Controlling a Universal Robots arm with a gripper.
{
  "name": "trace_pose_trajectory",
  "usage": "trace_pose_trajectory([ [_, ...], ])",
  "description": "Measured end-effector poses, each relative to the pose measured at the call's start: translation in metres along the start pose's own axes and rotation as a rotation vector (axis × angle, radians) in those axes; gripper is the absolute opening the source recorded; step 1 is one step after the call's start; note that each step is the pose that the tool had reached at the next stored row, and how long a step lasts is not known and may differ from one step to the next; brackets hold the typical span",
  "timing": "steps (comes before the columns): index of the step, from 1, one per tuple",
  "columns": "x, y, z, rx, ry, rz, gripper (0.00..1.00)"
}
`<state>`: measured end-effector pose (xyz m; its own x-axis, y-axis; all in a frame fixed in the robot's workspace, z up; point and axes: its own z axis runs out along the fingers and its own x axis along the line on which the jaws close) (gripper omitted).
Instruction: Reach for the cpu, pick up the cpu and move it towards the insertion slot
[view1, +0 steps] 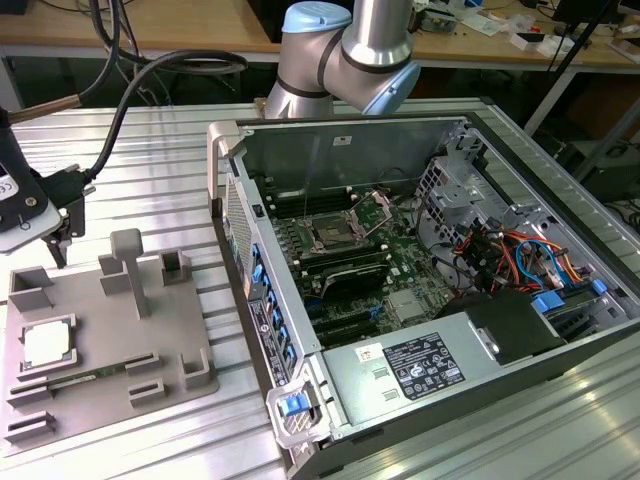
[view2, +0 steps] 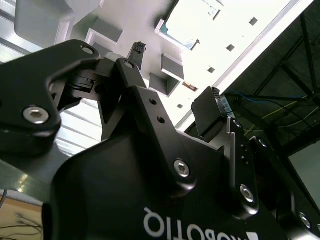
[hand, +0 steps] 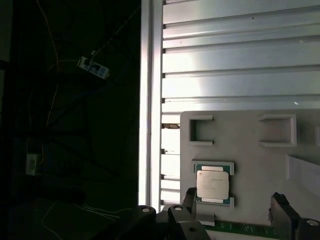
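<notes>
Gripper (hand: 233, 197) open and empty, fingers (hand: 189, 196) spread, hovering above the grey fixture (view1: 110, 340). The cpu (hand: 213, 183) lies flat in a fixture recess, not touched. The insertion slot (view1: 330, 235) is on the motherboard (view1: 405, 262) in the PC case (view1: 350, 135), well apart from the fixture.

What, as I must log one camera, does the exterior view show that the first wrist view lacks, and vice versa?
Exterior view: the square, silver-framed insertion slot on the green motherboard, and the silver robot arm. First wrist view: a dark area with cables beyond the metal table's edge. Both: the flat silvery square cpu in the grey plastic fixture, the open black claw near it.
</notes>
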<state>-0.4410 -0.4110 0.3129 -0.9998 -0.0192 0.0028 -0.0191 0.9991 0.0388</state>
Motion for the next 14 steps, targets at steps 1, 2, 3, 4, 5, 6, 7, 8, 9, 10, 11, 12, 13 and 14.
trace_pose_trajectory([
  [1,0.0002,-0.0008,0.0007,0.0000,0.0000,0.000,0.66],
  [2,0.0005,-0.0023,0.0016,0.0000,0.0000,0.000,0.66],
  [3,0.0006,-0.0035,0.0022,-0.0001,-0.0001,0.000,0.66],
  [4,0.0007,-0.0050,0.0029,-0.0003,-0.0001,0.000,0.66],
  [5,0.0008,-0.0061,0.0033,-0.0003,0.0000,0.000,0.66],
  [6,0.0009,-0.0077,0.0040,-0.0005,-0.0001,0.000,0.66],
  [7,0.0009,-0.0084,0.0043,-0.0008,-0.0001,0.000,0.66],
  [8,0.0010,-0.0090,0.0045,-0.0012,0.0000,0.000,0.66],
  [9,0.0010,-0.0092,0.0044,-0.0012,0.0001,0.000,0.66],
  [10,0.0010,-0.0094,0.0044,-0.0012,0.0001,0.000,0.66],
  [11,0.0010,-0.0095,0.0045,-0.0013,0.0000,0.000,0.66],
  [12,0.0010,-0.0097,0.0045,-0.0013,0.0000,0.000,0.66],
  [13,0.0010,-0.0097,0.0045,-0.0013,0.0000,0.000,0.66],
  [14,0.0010,-0.0097,0.0045,-0.0013,-0.0001,0.000,0.66],
])
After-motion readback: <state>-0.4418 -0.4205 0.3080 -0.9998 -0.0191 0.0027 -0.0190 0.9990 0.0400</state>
